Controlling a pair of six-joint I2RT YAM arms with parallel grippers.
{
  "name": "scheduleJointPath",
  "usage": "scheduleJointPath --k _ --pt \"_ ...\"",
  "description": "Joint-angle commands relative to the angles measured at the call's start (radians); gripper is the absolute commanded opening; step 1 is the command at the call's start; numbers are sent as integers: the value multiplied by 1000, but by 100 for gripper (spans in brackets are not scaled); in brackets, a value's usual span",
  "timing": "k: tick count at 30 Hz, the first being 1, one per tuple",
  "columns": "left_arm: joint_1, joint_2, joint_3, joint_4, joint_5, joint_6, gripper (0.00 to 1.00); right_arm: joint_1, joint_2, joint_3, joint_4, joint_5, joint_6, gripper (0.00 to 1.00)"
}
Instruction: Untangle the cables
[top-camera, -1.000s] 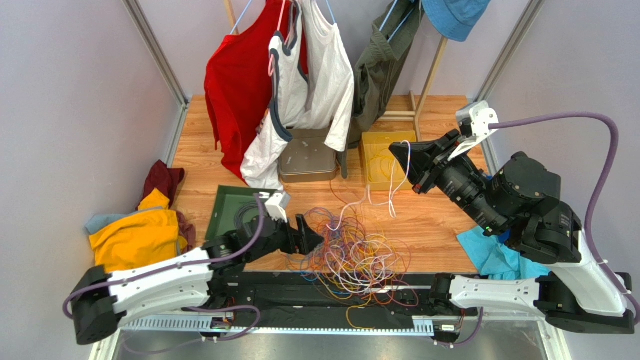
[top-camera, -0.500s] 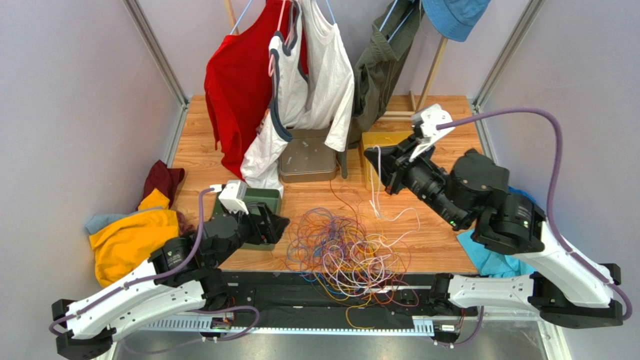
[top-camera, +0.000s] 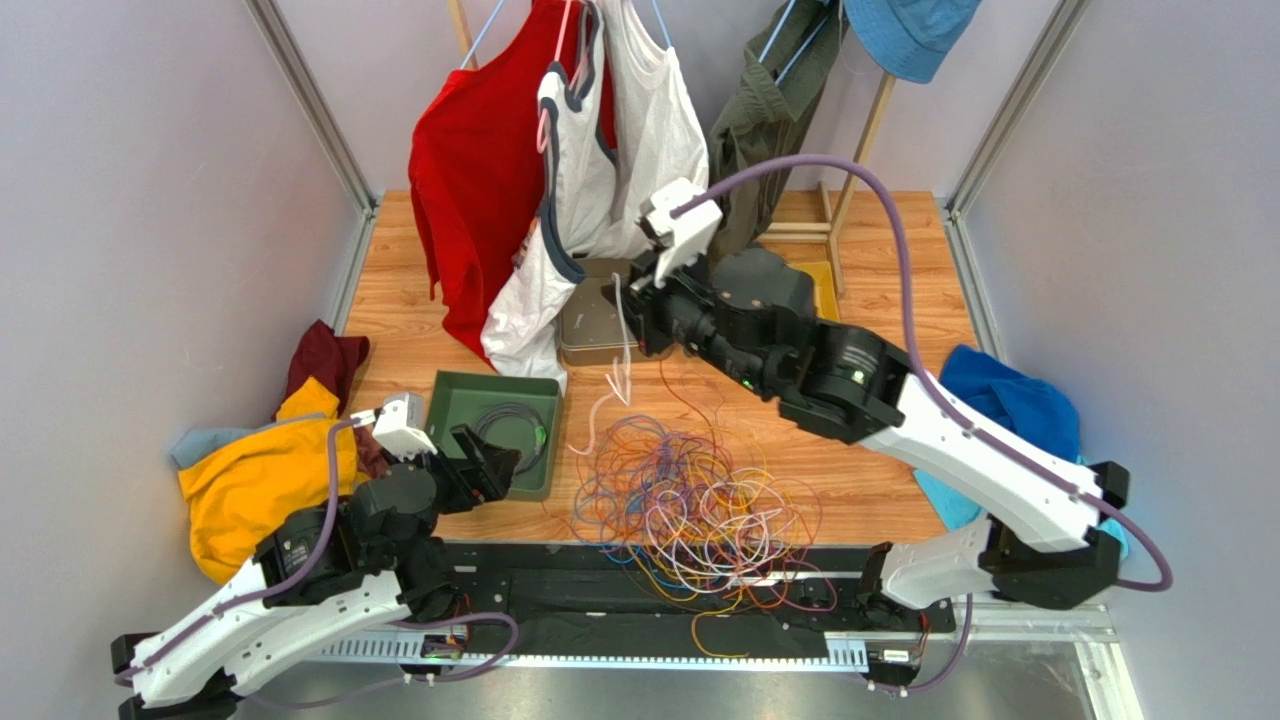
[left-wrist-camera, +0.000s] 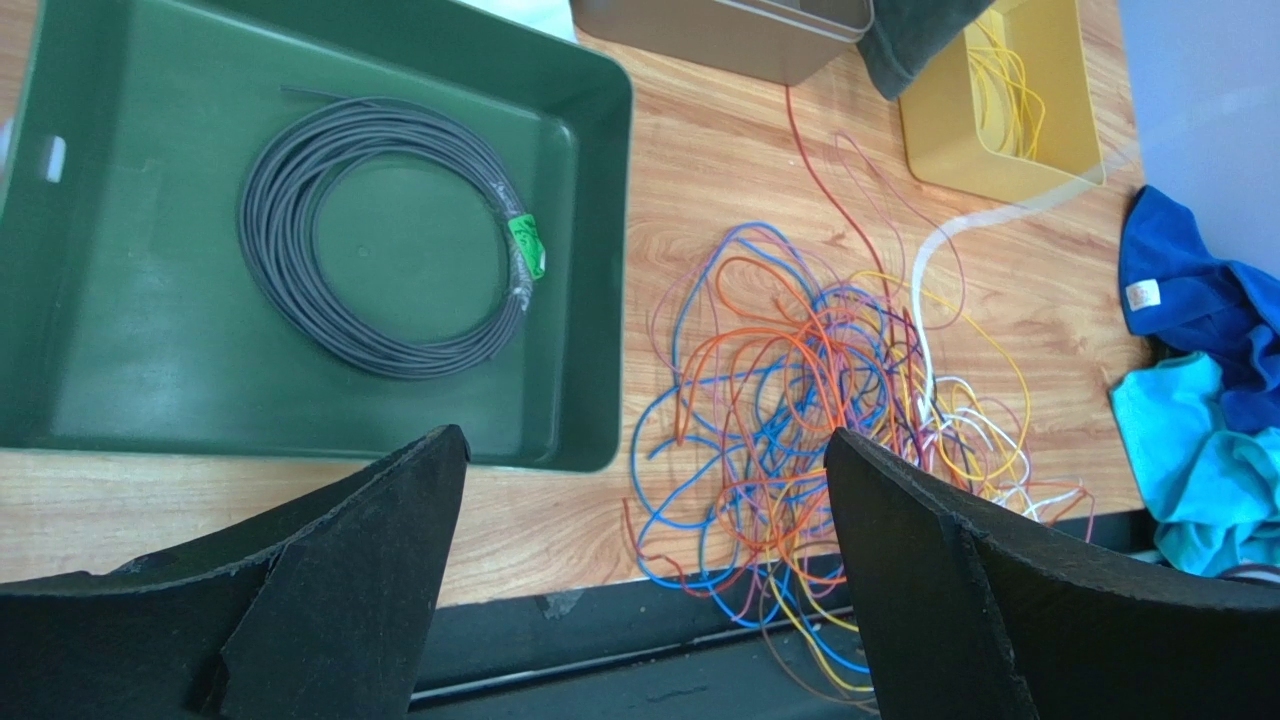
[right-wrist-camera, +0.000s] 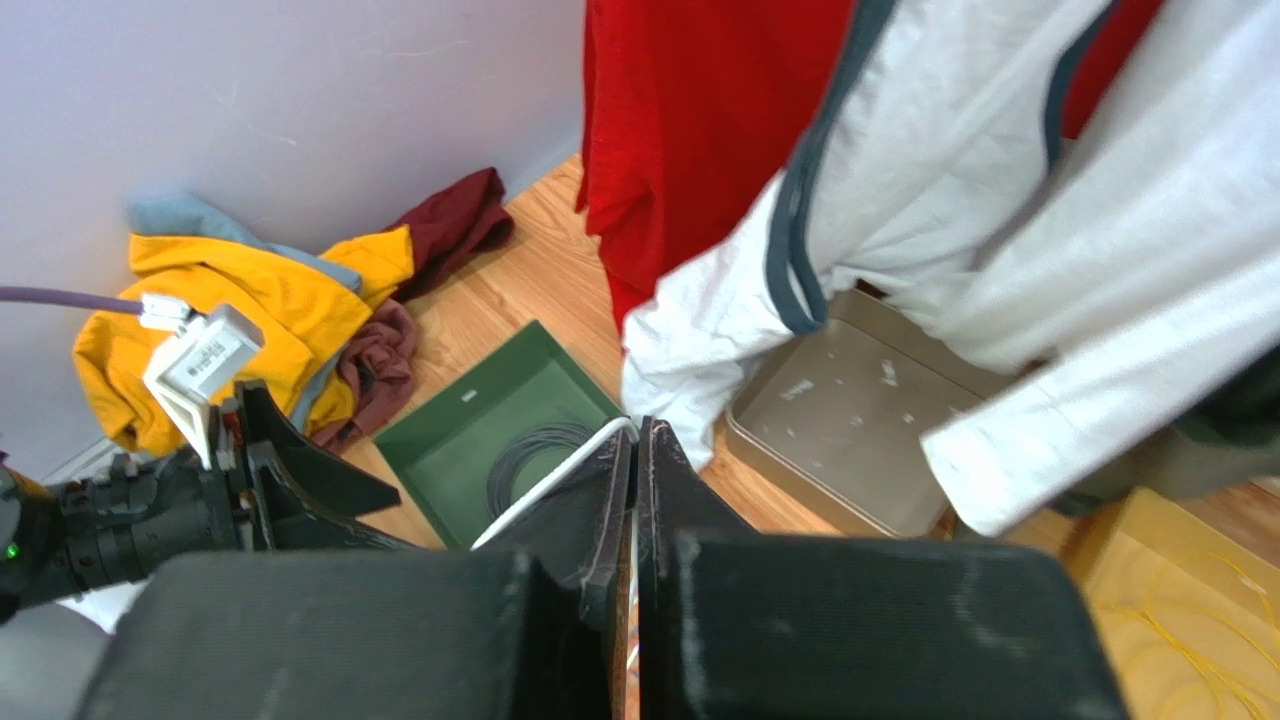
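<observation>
Wooden counter (top-camera: 406, 353) is carrying the snarled cables (top-camera: 684, 503); your right fingers (right-wrist-camera: 579, 518) are pinching one white cable (right-wrist-camera: 544, 483), left fingers (left-wrist-camera: 353, 578) standing wide; next, likely binning it.

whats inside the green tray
One coil of grey cable with a green tag lies flat on the green tray floor; nothing else shows. The left gripper hides a bit of the near rim.

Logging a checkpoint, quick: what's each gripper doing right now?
Left gripper: open, holding nothing.
Right gripper: shut on a white cable.
</observation>
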Motion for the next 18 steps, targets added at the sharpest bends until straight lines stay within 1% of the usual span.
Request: scheduleJointPath --k 1,2,6,10,14,18 --pt "-3 37 49 8 -24 -7 98 -21 116 121 96 -104 10 0" --pt "-3 43 49 8 -24 -7 98 -23 140 158 95 -110 11 0" --pt "-2 48 49 16 -10 -11 98 -53 233 216 122 -150 13 0" --pt "-3 23 46 21 -15 -6 98 -121 332 273 150 -202 27 0" --pt "-3 14 45 24 -10 2 98 -185 405 327 211 -189 5 0" --pt "-3 14 34 25 9 5 98 -259 512 420 218 -195 13 0"
